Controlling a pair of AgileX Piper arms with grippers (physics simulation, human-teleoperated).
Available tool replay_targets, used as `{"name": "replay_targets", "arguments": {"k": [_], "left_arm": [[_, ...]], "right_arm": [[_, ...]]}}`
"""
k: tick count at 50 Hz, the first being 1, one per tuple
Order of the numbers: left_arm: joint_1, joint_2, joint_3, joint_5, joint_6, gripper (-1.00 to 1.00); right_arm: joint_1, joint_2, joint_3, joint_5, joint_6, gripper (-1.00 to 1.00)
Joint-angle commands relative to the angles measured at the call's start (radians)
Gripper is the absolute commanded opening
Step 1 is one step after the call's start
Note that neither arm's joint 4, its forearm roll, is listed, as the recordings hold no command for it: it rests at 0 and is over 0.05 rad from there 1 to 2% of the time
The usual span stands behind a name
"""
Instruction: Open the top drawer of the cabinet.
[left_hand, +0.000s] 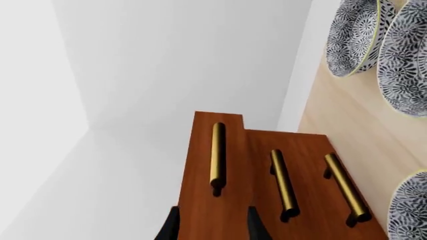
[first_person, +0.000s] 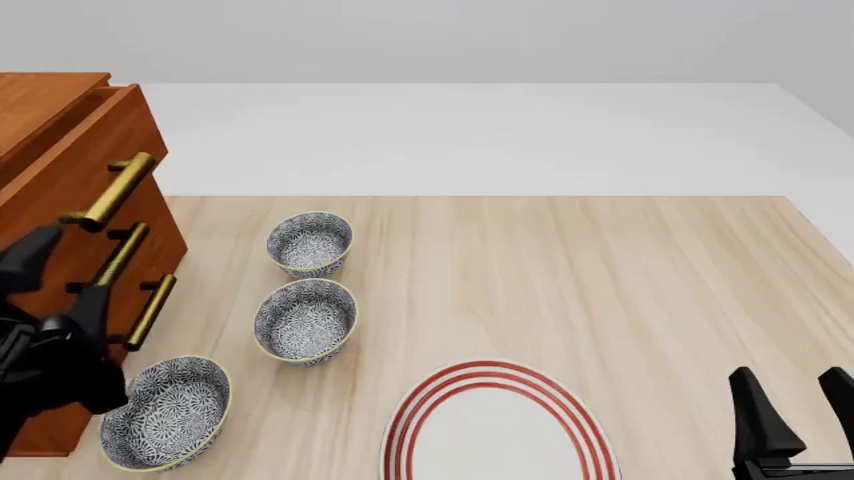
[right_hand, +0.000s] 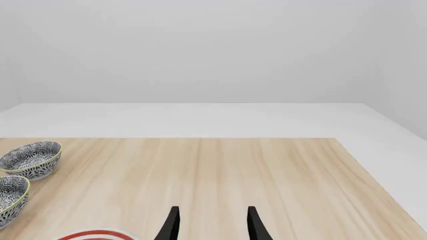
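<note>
The reddish-brown cabinet (first_person: 40, 100) stands at the table's left edge. Its top drawer (first_person: 96, 140) sticks out a little from the two lower ones; its brass handle (first_person: 114, 190) is free. In the left wrist view the top drawer (left_hand: 200, 165) stands proud of the cabinet front (left_hand: 313, 165), and its handle (left_hand: 217, 155) lies just beyond my fingertips. My left gripper (first_person: 60, 280) (left_hand: 213, 227) is open and empty, close in front of the handles, touching none. My right gripper (first_person: 794, 415) (right_hand: 213, 225) is open and empty at the near right.
Three patterned bowls (first_person: 310, 243) (first_person: 306, 320) (first_person: 167, 412) stand in a row beside the cabinet, close to my left arm. A white plate with red rings (first_person: 497, 425) lies at the table's front middle. Two bowls (right_hand: 32, 159) show in the right wrist view.
</note>
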Motion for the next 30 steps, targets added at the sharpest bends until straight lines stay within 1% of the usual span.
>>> {"name": "replay_targets", "arguments": {"k": [1,3,5,6,7,9,10,11,12,13,14,15,16,17,18,19,20,21,22,23,24,25,26,27,28,29,30], "left_arm": [[-0.02,-0.144,-0.013,0.138,-0.061,1.0],[-0.019,-0.163,-0.015,0.154,-0.067,1.0],[-0.015,-0.18,-0.038,0.184,-0.105,1.0],[-0.006,-0.179,-0.062,0.197,-0.138,1.0],[-0.006,-0.179,-0.051,0.188,-0.123,1.0],[-0.005,-0.181,-0.051,0.188,-0.124,1.0],[-0.002,-0.187,-0.085,0.215,-0.167,1.0],[0.0,-0.19,-0.096,0.221,-0.175,1.0],[-0.004,-0.198,-0.091,0.222,-0.16,1.0],[-0.009,-0.212,-0.102,0.228,-0.173,1.0],[0.007,-0.206,-0.147,0.253,-0.222,1.0],[0.007,-0.207,-0.147,0.253,-0.222,1.0],[0.007,-0.214,-0.175,0.282,-0.253,1.0],[0.007,-0.214,-0.176,0.283,-0.253,1.0],[0.008,-0.216,-0.202,0.314,-0.29,1.0],[0.014,-0.215,-0.208,0.319,-0.3,1.0],[0.02,-0.215,-0.201,0.309,-0.293,1.0],[0.022,-0.218,-0.23,0.336,-0.334,1.0],[0.027,-0.217,-0.24,0.348,-0.349,1.0],[0.025,-0.221,-0.235,0.347,-0.343,1.0],[0.023,-0.223,-0.28,0.386,-0.405,1.0],[0.027,-0.22,-0.293,0.393,-0.419,1.0],[0.022,-0.225,-0.276,0.387,-0.391,1.0],[0.014,-0.228,-0.317,0.424,-0.443,1.0],[0.009,-0.23,-0.343,0.445,-0.47,1.0],[0.01,-0.228,-0.338,0.44,-0.457,1.0],[0.006,-0.228,-0.352,0.449,-0.469,1.0]], "right_arm": [[0.0,0.0,0.0,0.0,0.0,1.0],[0.0,0.0,0.0,0.0,0.0,1.0],[0.0,0.0,0.0,0.0,0.0,1.0],[0.0,0.0,0.0,0.0,0.0,1.0],[0.0,0.0,0.0,0.0,0.0,1.0],[0.0,0.0,0.0,0.0,0.0,1.0],[0.0,0.0,0.0,0.0,0.0,1.0],[0.0,0.0,0.0,0.0,0.0,1.0],[0.0,0.0,0.0,0.0,0.0,1.0],[0.0,0.0,0.0,0.0,0.0,1.0],[0.0,0.0,0.0,0.0,0.0,1.0],[0.0,0.0,0.0,0.0,0.0,1.0],[0.0,0.0,0.0,0.0,0.0,1.0],[0.0,0.0,0.0,0.0,0.0,1.0],[0.0,0.0,0.0,0.0,0.0,1.0],[0.0,0.0,0.0,0.0,0.0,1.0],[0.0,0.0,0.0,0.0,0.0,1.0],[0.0,0.0,0.0,0.0,0.0,1.0],[0.0,0.0,0.0,0.0,0.0,1.0],[0.0,0.0,0.0,0.0,0.0,1.0],[0.0,0.0,0.0,0.0,0.0,1.0],[0.0,0.0,0.0,0.0,0.0,1.0],[0.0,0.0,0.0,0.0,0.0,1.0],[0.0,0.0,0.0,0.0,0.0,1.0],[0.0,0.0,0.0,0.0,0.0,1.0],[0.0,0.0,0.0,0.0,0.0,1.0],[0.0,0.0,0.0,0.0,0.0,1.0]]}}
